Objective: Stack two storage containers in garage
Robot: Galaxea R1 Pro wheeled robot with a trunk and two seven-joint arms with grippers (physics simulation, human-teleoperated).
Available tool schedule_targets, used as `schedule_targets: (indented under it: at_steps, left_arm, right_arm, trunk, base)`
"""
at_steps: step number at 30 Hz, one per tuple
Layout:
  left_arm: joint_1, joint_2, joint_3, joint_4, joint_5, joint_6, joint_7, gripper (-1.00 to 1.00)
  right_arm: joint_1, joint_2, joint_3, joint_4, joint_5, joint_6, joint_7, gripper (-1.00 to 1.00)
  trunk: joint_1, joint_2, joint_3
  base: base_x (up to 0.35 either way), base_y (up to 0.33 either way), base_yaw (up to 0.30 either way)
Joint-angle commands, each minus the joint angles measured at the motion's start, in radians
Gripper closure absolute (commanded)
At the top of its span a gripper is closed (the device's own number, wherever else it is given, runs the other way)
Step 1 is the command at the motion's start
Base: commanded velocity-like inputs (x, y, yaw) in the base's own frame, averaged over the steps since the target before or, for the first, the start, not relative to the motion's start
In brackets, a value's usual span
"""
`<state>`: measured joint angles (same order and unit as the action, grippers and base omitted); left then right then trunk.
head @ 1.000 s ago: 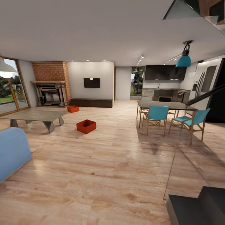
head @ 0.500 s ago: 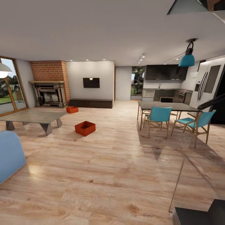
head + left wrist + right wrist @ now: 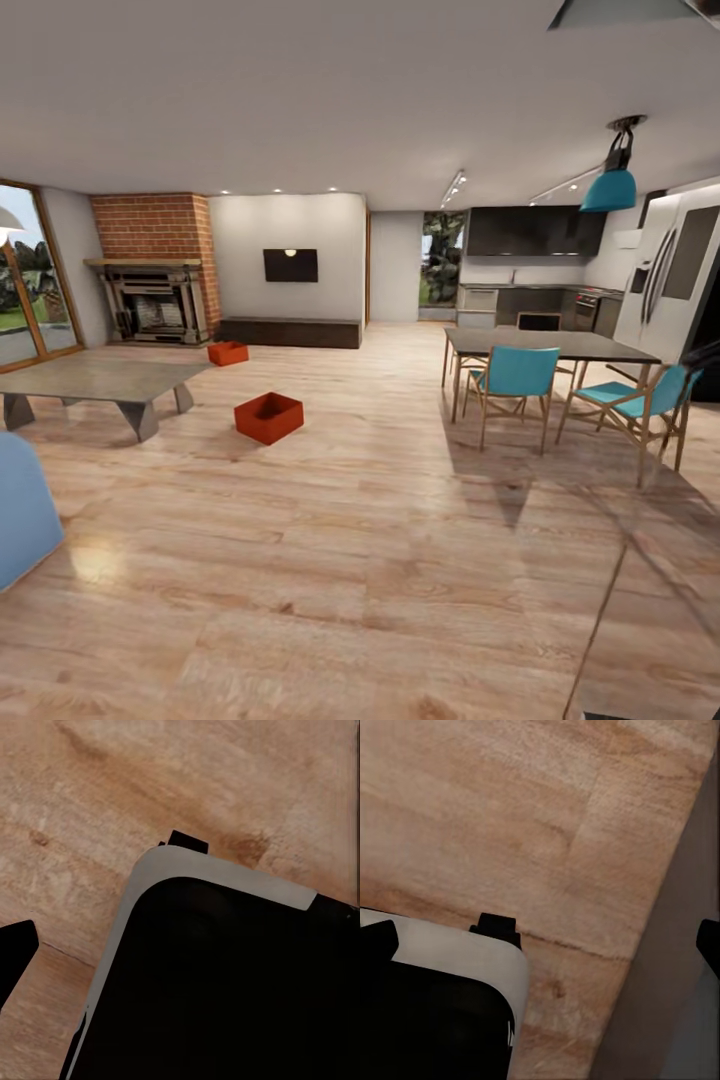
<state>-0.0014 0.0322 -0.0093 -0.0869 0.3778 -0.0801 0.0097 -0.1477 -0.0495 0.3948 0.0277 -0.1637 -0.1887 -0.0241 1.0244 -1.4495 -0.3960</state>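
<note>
Sofa: blue, at the room's left edge.
Coffee table: near the brick fireplace.
Far container: on the wood floor, by the fireplace.
Near container: just right of the coffee table.
Dining table: right side, blue chairs.
Claws: cannot tell if spread or pressed together.

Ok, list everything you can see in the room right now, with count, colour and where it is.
storage containers: two, orange-red, on the wood floor; nearer one right of the coffee table, farther one by the fireplace
coffee table: one, grey, left
fireplace: one, red brick, far left corner
sofa: one, blue, left edge
TV: one, dark, far wall
dining table: one, dark top, right
chairs: two, teal, and, at the dining table
pendant lamp: one, teal, above the dining table
fridge: one, pale, far right
robot's base: black with pale rim, over the wood floor
</note>
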Motion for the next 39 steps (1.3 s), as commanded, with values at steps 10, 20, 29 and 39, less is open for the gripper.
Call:
schedule_targets:
  at_steps: [10,20,29,39]
  left_arm:
    - [0.000,0.000,-0.001,-0.001,0.004,-0.001,0.001,-1.00]
    - [0.000,0.000,-0.001,-0.001,0.004,-0.001,0.001,-1.00]
    - [0.000,0.000,-0.001,-0.001,0.004,-0.001,0.001,-1.00]
    - [0.000,0.000,-0.001,-0.001,0.004,-0.001,0.001,-1.00]
  right_arm:
    - [-0.001,0.000,0.009,0.003,-0.010,-0.005,0.000,-1.00]
    - [-0.001,0.000,0.009,0.003,-0.010,-0.005,0.000,-1.00]
    - [-0.001,0.002,0.009,0.003,-0.011,-0.005,0.000,-1.00]
    - [-0.001,0.001,0.009,0.003,-0.010,-0.005,0.000,-1.00]
  trunk:
    - [0.001,0.000,-0.001]
    - [0.001,0.000,-0.001]
    - [0.001,0.000,-0.001]
    - [0.001,0.000,-0.001]
  base:
    - [0.326,0.000,0.000]
    - [0.326,0.000,0.000]
    - [0.326,0.000,0.000]
    - [0.326,0.000,0.000]
